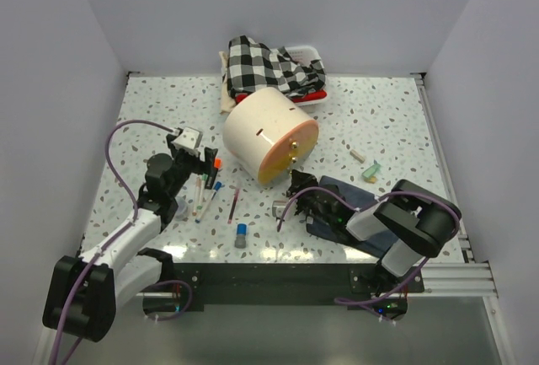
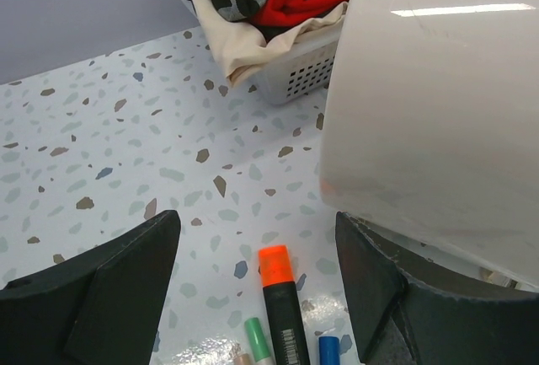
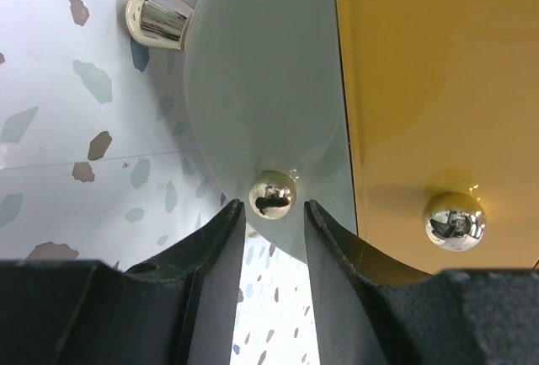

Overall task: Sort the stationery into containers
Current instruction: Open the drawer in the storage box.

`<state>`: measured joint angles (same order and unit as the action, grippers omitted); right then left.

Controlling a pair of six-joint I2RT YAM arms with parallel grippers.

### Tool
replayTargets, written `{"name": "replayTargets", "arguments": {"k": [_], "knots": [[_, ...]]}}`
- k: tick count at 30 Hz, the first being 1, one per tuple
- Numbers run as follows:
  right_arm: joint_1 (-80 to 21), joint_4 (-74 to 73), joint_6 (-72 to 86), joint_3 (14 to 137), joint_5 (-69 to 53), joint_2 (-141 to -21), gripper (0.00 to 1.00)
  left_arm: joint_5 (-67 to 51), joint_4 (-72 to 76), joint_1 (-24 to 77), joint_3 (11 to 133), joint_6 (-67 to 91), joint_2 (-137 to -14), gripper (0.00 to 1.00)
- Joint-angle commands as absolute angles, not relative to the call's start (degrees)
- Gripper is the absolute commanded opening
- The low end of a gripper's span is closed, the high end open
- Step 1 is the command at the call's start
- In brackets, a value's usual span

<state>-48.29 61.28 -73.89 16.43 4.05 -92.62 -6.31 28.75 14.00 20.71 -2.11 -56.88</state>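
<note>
The cream drum cabinet lies on its side with its yellow-orange drawer fronts facing the near right. My left gripper is open well above the table; an orange-capped marker lies beyond its fingers, with a green-capped pen and a blue cap beside it. My right gripper is narrowly open, its fingertips on either side of a small brass knob on a pale drawer front. A yellow drawer with a second knob sits to the right.
A dark red pencil, a blue-capped tube, and beige and green bits lie on the speckled table. A dark blue cloth lies under my right arm. A white tray with checked fabric stands behind the cabinet.
</note>
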Motion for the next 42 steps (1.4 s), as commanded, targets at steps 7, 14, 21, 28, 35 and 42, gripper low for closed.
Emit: {"name": "replayTargets", "arguments": {"k": [7,14,21,28,35,42], "knots": [[-48.78,64.6,-70.22,19.6,5.8,-95.45,0.38,-5.63,34.28,13.8,18.72,-0.53,-56.87,0.79],[-48.87,64.16,-68.99,21.18,6.68,-97.12,0.24,-5.45,35.86,13.8,18.02,-0.53,-57.74,0.8],[-49.57,63.54,-68.38,20.48,8.7,-96.24,0.0,-5.45,36.3,13.8,18.1,-0.53,-58.27,0.8],[-50.98,64.16,-68.55,15.13,11.34,-91.41,0.0,-5.54,35.6,13.8,18.02,-0.44,-57.75,0.79],[-51.24,64.51,-69.78,10.64,13.53,-86.49,0.0,-5.36,34.46,13.8,17.93,-0.79,-57.22,0.79],[-51.42,64.16,-70.75,5.63,15.03,-81.3,0.0,-5.62,33.13,13.8,18.19,-0.97,-56.87,0.79]]}}
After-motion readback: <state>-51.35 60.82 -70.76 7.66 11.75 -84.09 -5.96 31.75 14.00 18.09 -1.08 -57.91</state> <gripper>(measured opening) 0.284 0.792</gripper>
